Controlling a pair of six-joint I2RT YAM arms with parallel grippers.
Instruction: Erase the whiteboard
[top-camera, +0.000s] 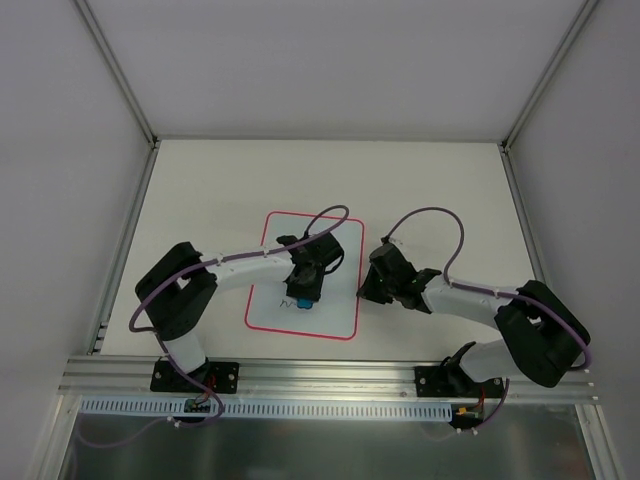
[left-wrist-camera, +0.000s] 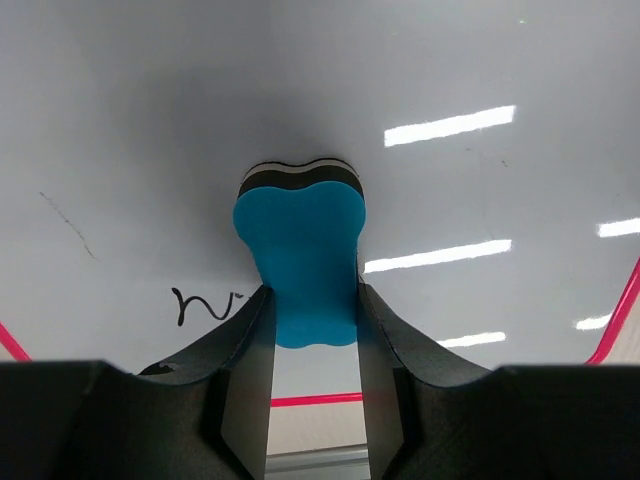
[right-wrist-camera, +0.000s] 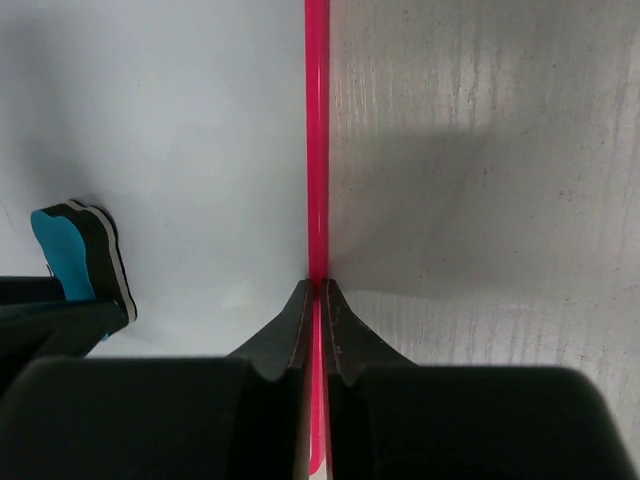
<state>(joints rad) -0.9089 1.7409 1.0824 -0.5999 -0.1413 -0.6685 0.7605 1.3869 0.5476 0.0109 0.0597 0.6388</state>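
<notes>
Blue eraser (left-wrist-camera: 300, 250) clamped in left gripper (left-wrist-camera: 312, 320), pressed on whiteboard (top-camera: 330, 315) mid table (top-camera: 420, 180), dark scribble (left-wrist-camera: 205, 303) just beside. Right gripper (right-wrist-camera: 316, 295) closed tight at board's right red edge.

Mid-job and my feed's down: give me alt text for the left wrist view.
The left gripper is shut on a blue eraser, its dark felt face against the whiteboard. A small dark squiggle sits just left of the eraser in frame, with a fainter thin stroke farther left; the board's pink border shows at the lower corners.
</notes>
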